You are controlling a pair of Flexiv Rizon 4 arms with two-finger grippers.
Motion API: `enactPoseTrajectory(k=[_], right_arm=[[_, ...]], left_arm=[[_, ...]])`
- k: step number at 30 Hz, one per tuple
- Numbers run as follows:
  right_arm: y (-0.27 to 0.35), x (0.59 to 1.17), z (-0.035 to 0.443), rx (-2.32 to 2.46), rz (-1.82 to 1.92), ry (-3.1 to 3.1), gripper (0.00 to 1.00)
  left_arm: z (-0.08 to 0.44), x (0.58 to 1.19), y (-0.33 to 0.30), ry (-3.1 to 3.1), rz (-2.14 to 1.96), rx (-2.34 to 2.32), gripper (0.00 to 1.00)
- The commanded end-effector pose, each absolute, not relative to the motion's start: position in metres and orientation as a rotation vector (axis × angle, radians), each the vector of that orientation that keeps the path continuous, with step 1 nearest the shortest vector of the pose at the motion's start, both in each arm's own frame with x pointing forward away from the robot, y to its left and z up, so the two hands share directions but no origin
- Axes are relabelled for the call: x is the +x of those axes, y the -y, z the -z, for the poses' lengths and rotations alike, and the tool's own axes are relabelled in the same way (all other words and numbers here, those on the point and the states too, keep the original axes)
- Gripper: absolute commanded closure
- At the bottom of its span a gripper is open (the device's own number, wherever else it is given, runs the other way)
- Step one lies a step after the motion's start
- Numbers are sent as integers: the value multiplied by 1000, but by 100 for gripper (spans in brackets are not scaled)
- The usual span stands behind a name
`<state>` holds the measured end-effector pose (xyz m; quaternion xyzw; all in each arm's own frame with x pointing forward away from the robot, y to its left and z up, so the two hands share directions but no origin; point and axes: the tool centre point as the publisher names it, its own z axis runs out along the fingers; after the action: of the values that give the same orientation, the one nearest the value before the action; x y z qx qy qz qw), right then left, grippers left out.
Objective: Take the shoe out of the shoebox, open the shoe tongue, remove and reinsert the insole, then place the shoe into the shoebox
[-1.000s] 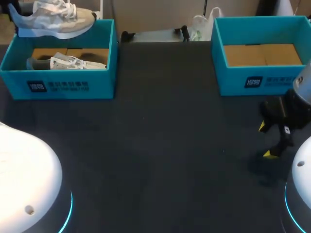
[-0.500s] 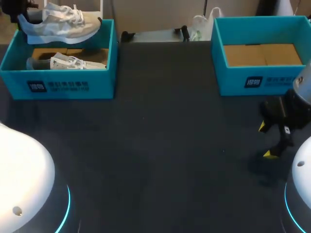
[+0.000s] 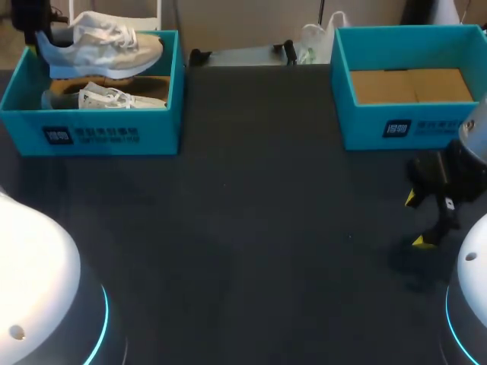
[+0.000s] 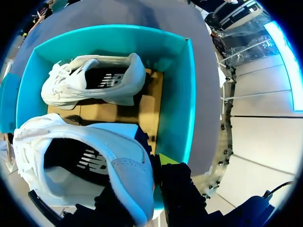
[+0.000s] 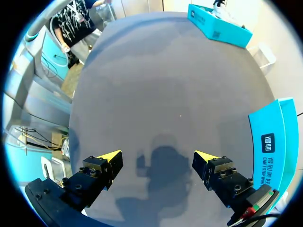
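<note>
Gripping one shoe (image 3: 99,46) of two, two shoeboxes (image 3: 91,133)

Right gripper (image 5: 157,156) with yellow-tipped fingers spread wide above dark grey table (image 5: 156,80), its shadow (image 5: 165,172) beneath, teal shoebox (image 5: 272,142) beside one finger, second teal shoebox (image 5: 218,26) far across

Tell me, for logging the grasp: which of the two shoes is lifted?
The upper shoe, held by its heel in the left tool; the other shoe lies inside the left shoebox.
</note>
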<state>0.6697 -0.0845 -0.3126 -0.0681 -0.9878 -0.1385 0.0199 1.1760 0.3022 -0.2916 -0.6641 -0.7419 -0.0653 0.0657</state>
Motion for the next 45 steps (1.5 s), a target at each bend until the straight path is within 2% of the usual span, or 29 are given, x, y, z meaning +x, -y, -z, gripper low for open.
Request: enactPoseTrajectory(k=[1, 19, 45], right_arm=[[84, 669, 313, -214, 424, 3068, 0], [84, 669, 313, -214, 424, 3068, 0], [84, 669, 313, -214, 424, 3068, 0]], left_arm=[[304, 1183, -304, 2223, 206, -2009, 100], [315, 1212, -307, 2137, 280, -2098, 100], [354, 1218, -300, 2130, 171, -2022, 100]])
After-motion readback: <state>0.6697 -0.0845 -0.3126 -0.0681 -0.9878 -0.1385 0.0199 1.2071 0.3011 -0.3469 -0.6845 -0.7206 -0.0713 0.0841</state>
